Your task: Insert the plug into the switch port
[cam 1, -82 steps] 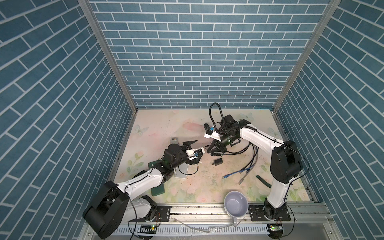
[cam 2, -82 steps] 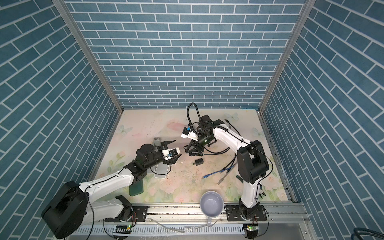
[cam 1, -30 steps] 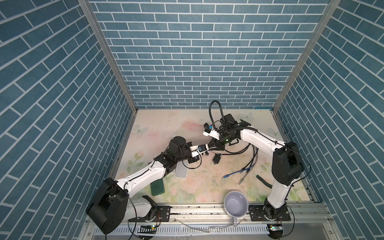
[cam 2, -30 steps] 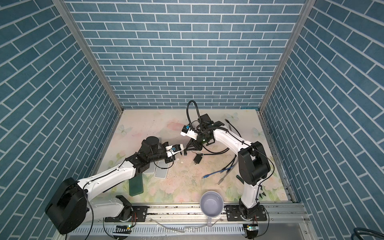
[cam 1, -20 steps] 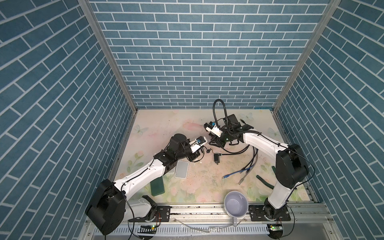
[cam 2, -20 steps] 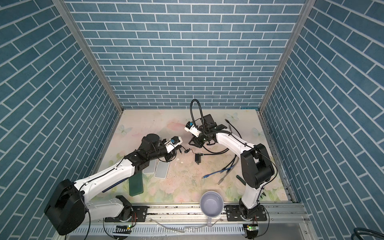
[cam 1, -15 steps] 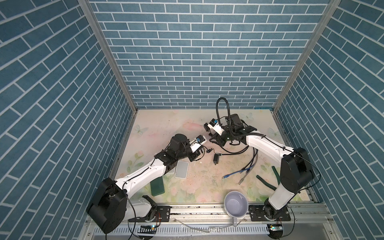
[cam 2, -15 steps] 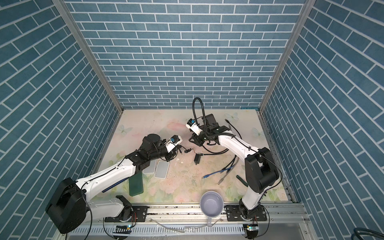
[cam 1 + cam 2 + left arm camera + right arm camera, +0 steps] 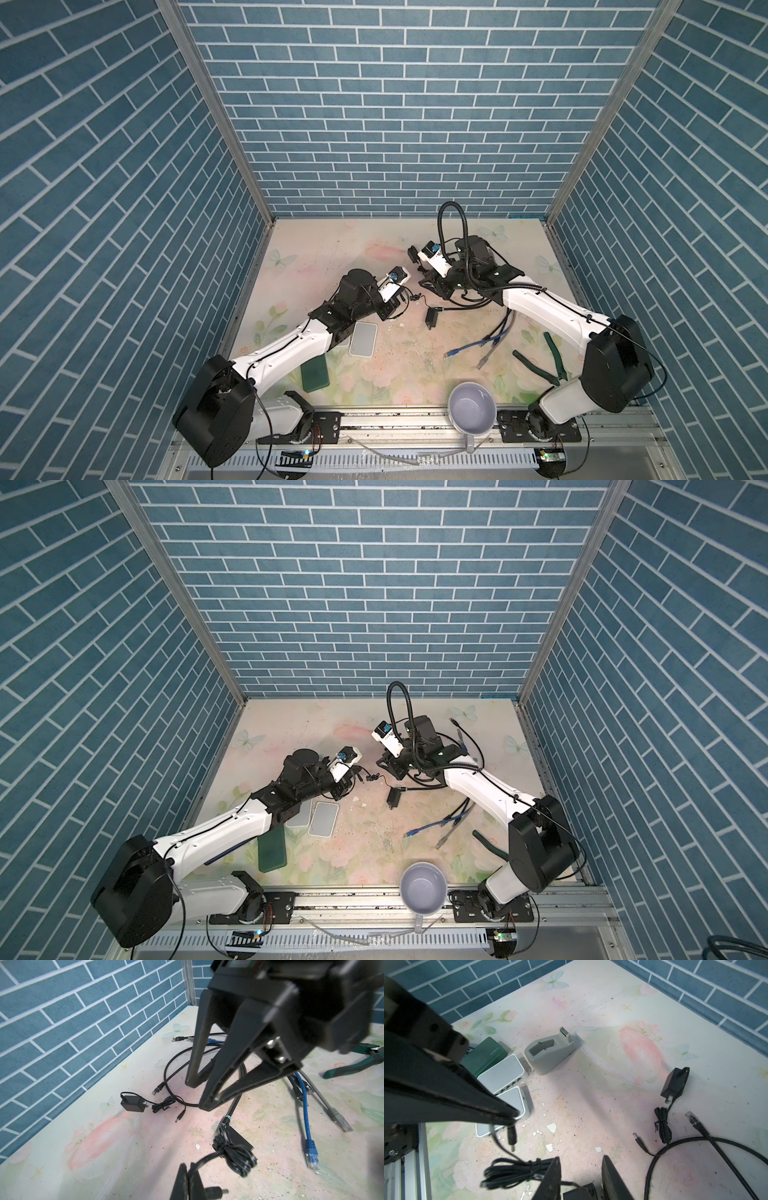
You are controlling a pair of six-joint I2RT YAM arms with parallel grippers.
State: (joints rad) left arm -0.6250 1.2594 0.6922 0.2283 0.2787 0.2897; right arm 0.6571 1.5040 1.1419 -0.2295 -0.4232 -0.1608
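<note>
My left gripper (image 9: 188, 1169) is shut on a thin black cable just behind its barrel plug (image 9: 216, 1191), held above the table. In the right wrist view the plug (image 9: 511, 1136) hangs from the left gripper (image 9: 508, 1115) near two white switches (image 9: 504, 1072) with rows of ports. That cable runs through a tied bundle (image 9: 234, 1155) to a black adapter (image 9: 431, 318) lying on the table. My right gripper (image 9: 580, 1165) is open above that adapter, nothing between its fingers. In both top views the left gripper (image 9: 401, 297) and right gripper (image 9: 390, 762) stand a little apart.
A green box (image 9: 485, 1053) and a grey dispenser (image 9: 550, 1051) sit beside the switches. A second adapter (image 9: 675, 1082) with its own cable lies at the back middle; black, blue and grey network cables (image 9: 478, 345), green pliers (image 9: 552, 353) and a mug (image 9: 473, 409) lie on the right and front.
A second ago the two grippers met at mid-table. The right gripper has widened and drawn back from the left one. The left gripper keeps the plug and has shifted slightly toward the back.
</note>
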